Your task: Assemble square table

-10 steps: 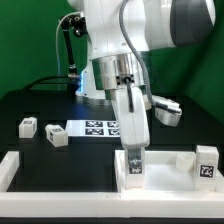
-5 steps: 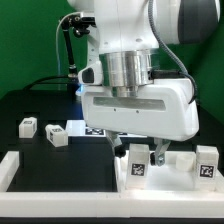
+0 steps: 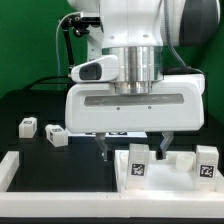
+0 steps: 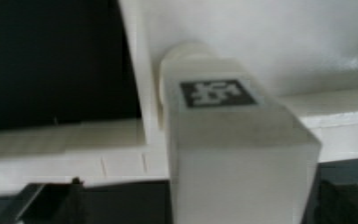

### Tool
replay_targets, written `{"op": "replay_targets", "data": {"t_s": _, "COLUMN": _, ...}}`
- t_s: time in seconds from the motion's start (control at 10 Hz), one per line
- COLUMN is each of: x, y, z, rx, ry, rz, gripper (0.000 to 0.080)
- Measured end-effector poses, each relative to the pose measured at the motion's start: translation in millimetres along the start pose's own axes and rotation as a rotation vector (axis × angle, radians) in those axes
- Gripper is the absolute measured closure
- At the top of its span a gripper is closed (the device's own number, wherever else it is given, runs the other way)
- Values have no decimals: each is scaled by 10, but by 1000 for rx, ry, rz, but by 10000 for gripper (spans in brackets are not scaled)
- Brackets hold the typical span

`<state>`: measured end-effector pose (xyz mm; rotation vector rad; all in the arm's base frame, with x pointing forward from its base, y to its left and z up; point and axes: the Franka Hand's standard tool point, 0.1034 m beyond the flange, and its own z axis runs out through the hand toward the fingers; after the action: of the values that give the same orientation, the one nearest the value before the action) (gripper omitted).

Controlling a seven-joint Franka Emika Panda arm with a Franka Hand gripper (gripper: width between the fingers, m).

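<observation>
- Fingers [image 3: 162, 146] just popped wide open, so they've let go of the leg [image 3: 137, 164].
- Leg's standing upright at the square top [image 3: 178, 168], front of the table [image 3: 60, 108]. I'd guess it's still being screwed in.

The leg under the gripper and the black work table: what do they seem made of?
The leg looks like matt white plastic: even colour, rounded edges, a printed tag on it. The work table looks matt black, perhaps cloth or board: no shine.
</observation>
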<state>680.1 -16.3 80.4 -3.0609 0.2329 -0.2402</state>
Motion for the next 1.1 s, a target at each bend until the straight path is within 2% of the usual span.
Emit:
{"op": "replay_targets", "data": {"t_s": 0.1, "x": -2, "y": 5, "z": 1, "rx": -2, "ry": -1, "rz": 7, "gripper": 151}}
{"op": "replay_targets", "data": {"t_s": 0.3, "x": -3, "y": 2, "z": 3, "rx": -1, "ry": -1, "rz": 155, "gripper": 434}}
{"op": "replay_targets", "data": {"t_s": 0.4, "x": -2, "y": 10, "z": 2, "rx": -2, "ry": 0, "rz": 223, "gripper": 434}}
{"op": "replay_targets", "data": {"t_s": 0.5, "x": -3, "y": 28, "z": 3, "rx": -4, "ry": 0, "rz": 309, "gripper": 511}}
{"op": "replay_targets", "data": {"t_s": 0.6, "x": -8, "y": 41, "z": 5, "rx": -8, "ry": 0, "rz": 402, "gripper": 511}}
{"op": "replay_targets", "data": {"t_s": 0.8, "x": -64, "y": 69, "z": -2, "rx": -40, "ry": -14, "rz": 829, "gripper": 511}}
{"op": "replay_targets", "data": {"t_s": 0.9, "x": -87, "y": 86, "z": 7, "rx": -27, "ry": -24, "rz": 1056, "gripper": 511}}
{"op": "replay_targets", "data": {"t_s": 1.1, "x": -120, "y": 125, "z": 7, "rx": 18, "ry": -77, "rz": 1374, "gripper": 509}}
